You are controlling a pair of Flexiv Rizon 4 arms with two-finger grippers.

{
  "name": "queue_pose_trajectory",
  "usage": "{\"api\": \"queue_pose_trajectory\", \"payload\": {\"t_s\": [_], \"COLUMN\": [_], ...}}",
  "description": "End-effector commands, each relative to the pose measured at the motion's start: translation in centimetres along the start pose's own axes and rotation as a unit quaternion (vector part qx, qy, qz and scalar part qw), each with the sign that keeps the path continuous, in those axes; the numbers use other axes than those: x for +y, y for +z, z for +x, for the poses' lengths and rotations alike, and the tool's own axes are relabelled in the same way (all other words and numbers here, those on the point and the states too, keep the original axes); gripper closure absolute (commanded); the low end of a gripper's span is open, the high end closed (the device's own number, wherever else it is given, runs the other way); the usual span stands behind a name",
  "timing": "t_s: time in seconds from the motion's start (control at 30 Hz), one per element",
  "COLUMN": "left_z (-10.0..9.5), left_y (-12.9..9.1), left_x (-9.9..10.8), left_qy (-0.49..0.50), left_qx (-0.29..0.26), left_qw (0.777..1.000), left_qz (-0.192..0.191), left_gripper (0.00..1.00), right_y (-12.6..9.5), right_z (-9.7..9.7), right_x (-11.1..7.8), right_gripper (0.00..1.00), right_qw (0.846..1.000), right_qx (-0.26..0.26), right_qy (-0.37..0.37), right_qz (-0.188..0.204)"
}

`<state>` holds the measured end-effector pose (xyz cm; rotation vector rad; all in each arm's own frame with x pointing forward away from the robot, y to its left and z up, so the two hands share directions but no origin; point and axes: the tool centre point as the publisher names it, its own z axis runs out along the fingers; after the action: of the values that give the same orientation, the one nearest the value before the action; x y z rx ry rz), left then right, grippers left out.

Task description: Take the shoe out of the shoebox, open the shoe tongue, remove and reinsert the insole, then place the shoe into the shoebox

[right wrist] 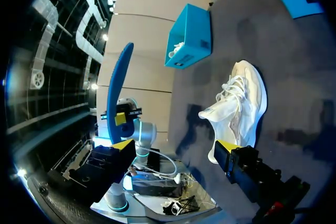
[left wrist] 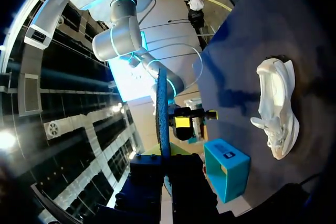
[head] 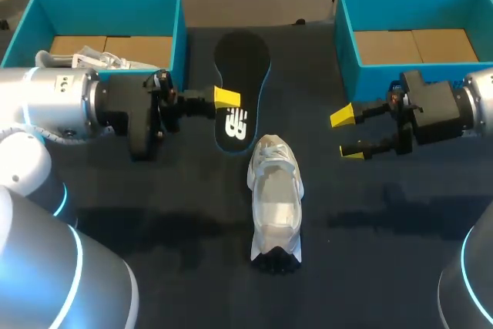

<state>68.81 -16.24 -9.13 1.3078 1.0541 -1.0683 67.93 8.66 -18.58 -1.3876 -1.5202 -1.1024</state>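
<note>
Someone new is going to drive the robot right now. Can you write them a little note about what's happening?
Left gripper: shut on the insole, held up off the table.
Right gripper: open, empty, in front of the right shoebox.
White shoe: on the table between the arms. A second shoe lies in the left shoebox.
Done: shoe out, insole out.
Left: put the insole back in, then the shoe into a shoebox.
</note>
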Motion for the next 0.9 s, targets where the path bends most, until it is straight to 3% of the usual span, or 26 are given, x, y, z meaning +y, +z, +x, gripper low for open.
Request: {"api": "queue_pose_trajectory", "payload": {"t_s": [0.03,0.6,0.9], "left_z": [0.0,5.4,5.7], "left_y": [0.1,1.6,1.7], "left_x": [0.1,0.4,0.7], "left_qy": [0.001,0.023,0.017], "left_qx": [0.0,0.017,0.017], "left_qw": [1.0,1.0,1.0], "left_qz": [0.0,0.0,0.001], "left_gripper": [1.0,1.0,1.0], "right_y": [0.1,0.1,0.1], "right_z": [-0.1,-0.1,-0.1], "right_x": [0.0,0.0,0.0], "right_gripper": [0.0,0.0,0.0], "right_qw": [1.0,1.0,1.0], "right_qx": [0.0,0.0,0.0], "right_qy": [0.0,0.0,0.0], "right_qz": [-0.001,-0.001,-0.001]}}
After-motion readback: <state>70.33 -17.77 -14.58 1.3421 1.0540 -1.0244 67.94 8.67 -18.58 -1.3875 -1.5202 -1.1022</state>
